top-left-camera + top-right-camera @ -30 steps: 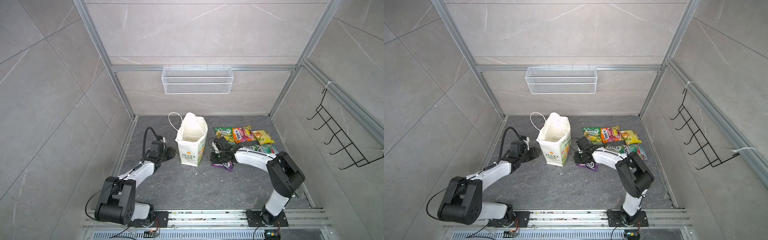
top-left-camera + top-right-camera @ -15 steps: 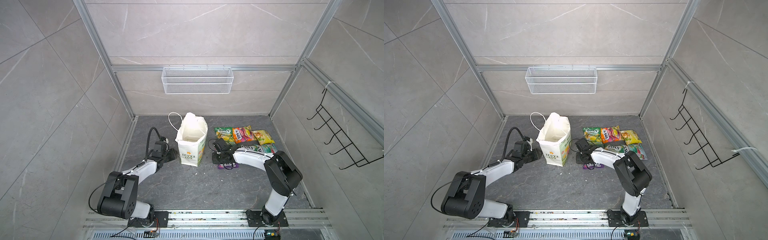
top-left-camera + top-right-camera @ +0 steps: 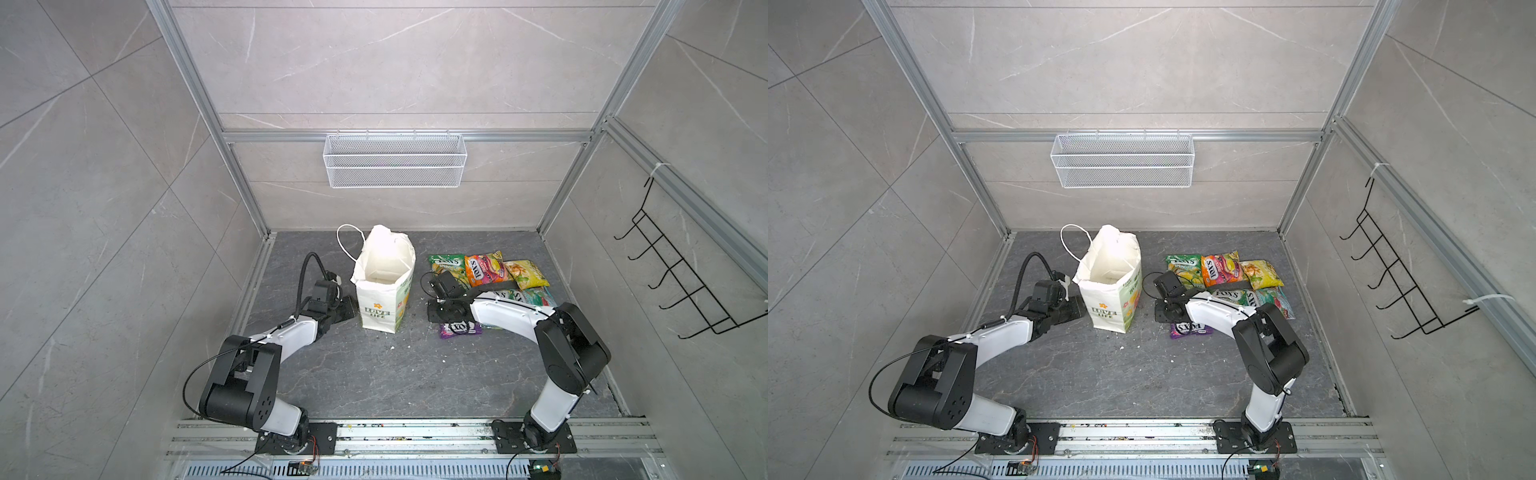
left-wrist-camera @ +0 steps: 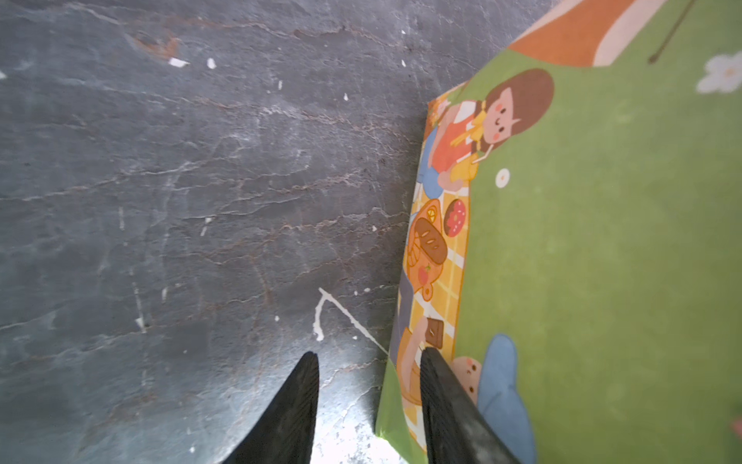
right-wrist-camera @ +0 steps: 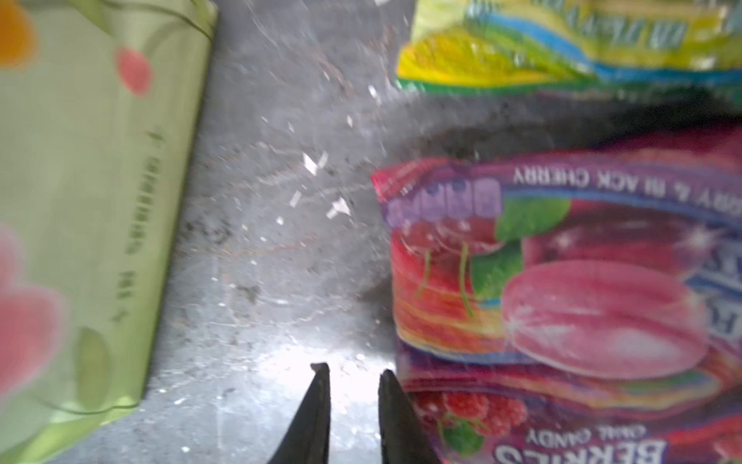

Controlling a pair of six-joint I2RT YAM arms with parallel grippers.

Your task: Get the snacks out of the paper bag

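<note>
Though ungripped, purple pouch (image 5: 562, 301) beside R fingers (image 5: 313, 418)

The left tool (image 4: 369, 353) stands parted above grey floor (image 4: 160, 201), one finger (image 4: 445, 405) overlapping the picnic-printed paper bag (image 4: 602, 261).

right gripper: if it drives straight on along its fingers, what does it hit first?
Most likely the bare table, in the strip between the paper bag and the purple pouch; neither sits in line with the right gripper. The view is blurred, so depth is uncertain.

Lab test cell: tiled walls (image 3: 395, 62), aluminium frame (image 3: 395, 136).
</note>
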